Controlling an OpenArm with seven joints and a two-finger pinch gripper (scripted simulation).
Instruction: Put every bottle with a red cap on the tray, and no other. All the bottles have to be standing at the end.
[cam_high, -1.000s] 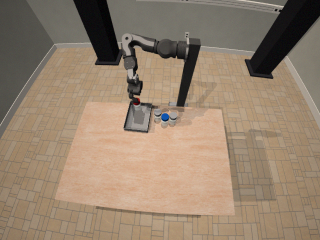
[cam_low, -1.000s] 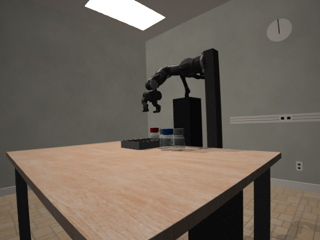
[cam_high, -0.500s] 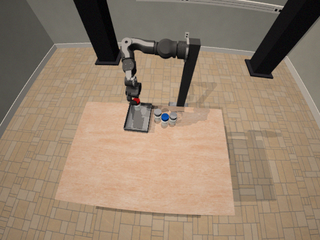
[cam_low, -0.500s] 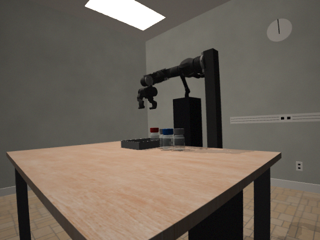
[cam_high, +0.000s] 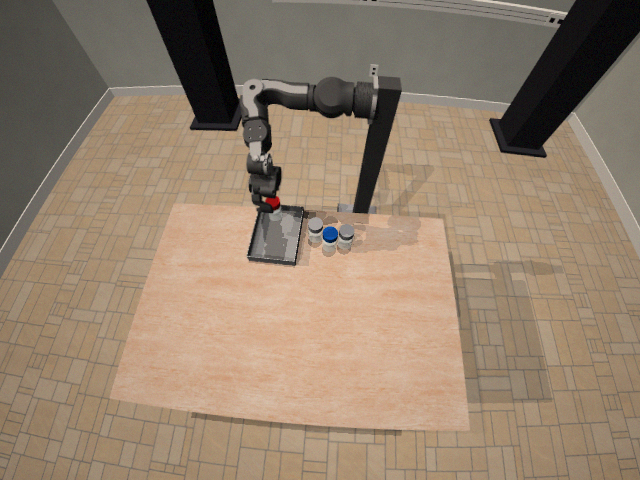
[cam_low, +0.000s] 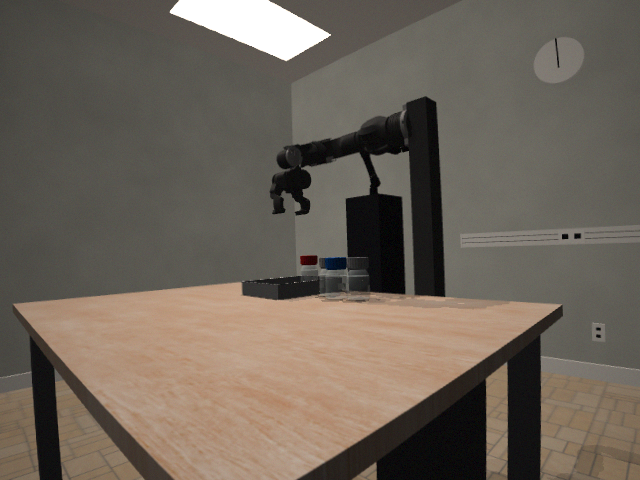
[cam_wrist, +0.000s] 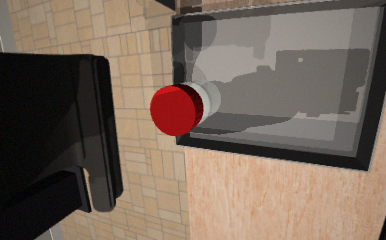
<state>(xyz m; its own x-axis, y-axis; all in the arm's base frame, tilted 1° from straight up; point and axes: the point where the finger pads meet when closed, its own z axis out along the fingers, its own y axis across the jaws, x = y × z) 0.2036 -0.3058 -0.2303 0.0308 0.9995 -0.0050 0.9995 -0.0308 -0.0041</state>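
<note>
A wooden surface (cam_low: 289, 361) on dark legs is set on a tiled floor (cam_high: 77, 170). Beyond the surface, 2 black pillars (cam_high: 193, 56) are seen, and a round clock (cam_low: 558, 59) is mounted on the grey wall (cam_low: 516, 170) above it.

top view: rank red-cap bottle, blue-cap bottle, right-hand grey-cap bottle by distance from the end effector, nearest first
1. Red-cap bottle, standing in the tray's far corner, right beneath the open, empty end effector.
2. Blue-cap bottle, on the table right of the tray, middle of the cluster.
3. Right-hand grey-cap bottle, the cluster's outer end.
</note>
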